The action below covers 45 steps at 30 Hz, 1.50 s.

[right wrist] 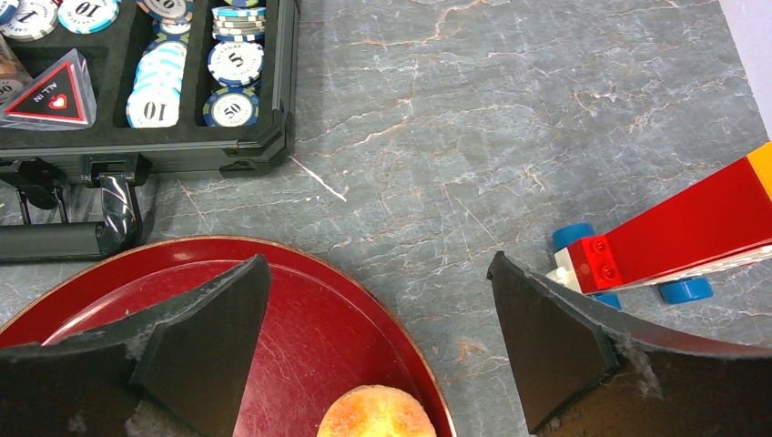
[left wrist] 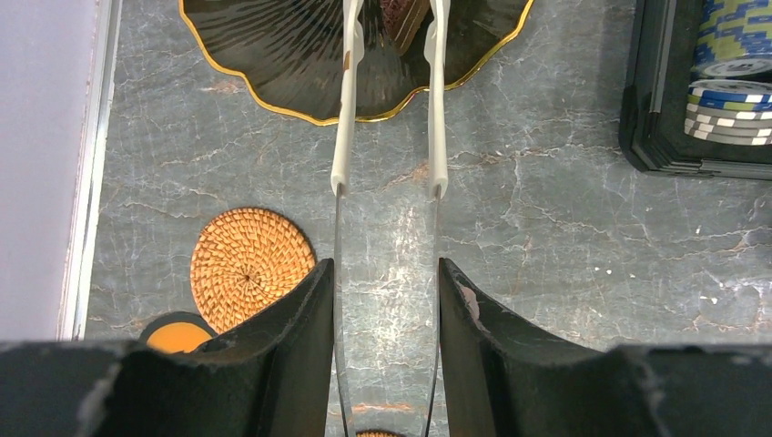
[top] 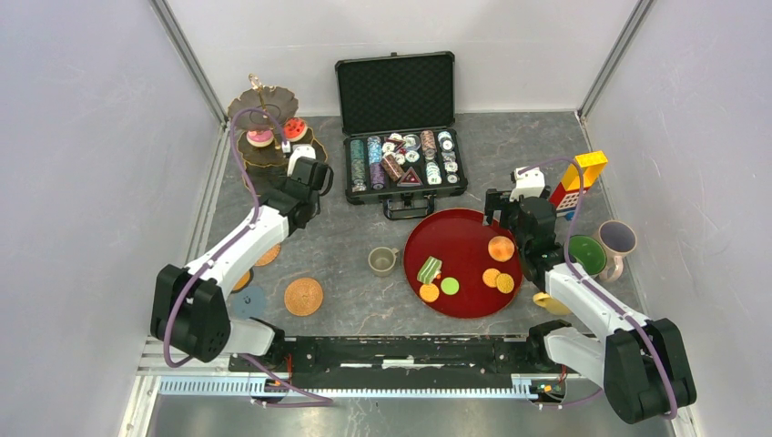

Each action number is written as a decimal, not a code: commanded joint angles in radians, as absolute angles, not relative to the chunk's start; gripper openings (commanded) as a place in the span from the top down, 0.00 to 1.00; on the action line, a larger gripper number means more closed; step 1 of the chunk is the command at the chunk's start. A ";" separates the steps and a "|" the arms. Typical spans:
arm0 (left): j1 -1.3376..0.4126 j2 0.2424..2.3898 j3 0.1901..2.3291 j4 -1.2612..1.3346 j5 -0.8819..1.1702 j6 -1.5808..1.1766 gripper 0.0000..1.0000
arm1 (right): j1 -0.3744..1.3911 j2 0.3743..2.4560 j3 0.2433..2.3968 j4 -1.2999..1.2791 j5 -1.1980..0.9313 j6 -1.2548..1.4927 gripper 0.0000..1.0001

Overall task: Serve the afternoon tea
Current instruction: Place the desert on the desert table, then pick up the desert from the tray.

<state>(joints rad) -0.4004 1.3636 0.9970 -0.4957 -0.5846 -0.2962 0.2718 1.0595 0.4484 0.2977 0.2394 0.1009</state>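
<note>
My left gripper (left wrist: pixel 386 269) (top: pixel 308 175) is shut on a pair of white tongs (left wrist: pixel 344 118). The tongs reach over the bottom plate of the dark scalloped stand (left wrist: pixel 273 64) (top: pixel 269 157). A brown cake slice (left wrist: pixel 401 14) lies between the tong tips; whether it is gripped I cannot tell. A pink donut (top: pixel 260 137) and a red sweet (top: pixel 294 128) sit on the stand. My right gripper (right wrist: pixel 378 259) (top: pixel 512 217) hangs open over the right rim of the red tray (right wrist: pixel 309 346) (top: pixel 460 232), just above an orange donut (right wrist: pixel 378 414) (top: pixel 501 248). A striped cake slice (top: pixel 429 269) and orange and green rounds also lie on the tray.
The open black poker chip case (top: pixel 401 137) stands at the back centre. The red-yellow block tower (top: pixel 578 177) leans at the right, beside a green mug (top: pixel 587 255) and a pink mug (top: pixel 617 238). A small khaki mug (top: pixel 382 261) and woven coasters (top: pixel 303 296) lie in front.
</note>
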 commanded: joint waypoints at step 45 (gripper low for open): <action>-0.825 1.376 1.349 -0.922 0.194 -0.540 0.72 | 0.265 1.070 0.486 0.323 0.233 0.106 0.02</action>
<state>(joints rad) -0.8047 1.3445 1.3273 -0.9192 0.1406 -0.4801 0.2699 1.0756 0.4488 0.2974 0.2279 0.1043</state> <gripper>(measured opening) 0.473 0.981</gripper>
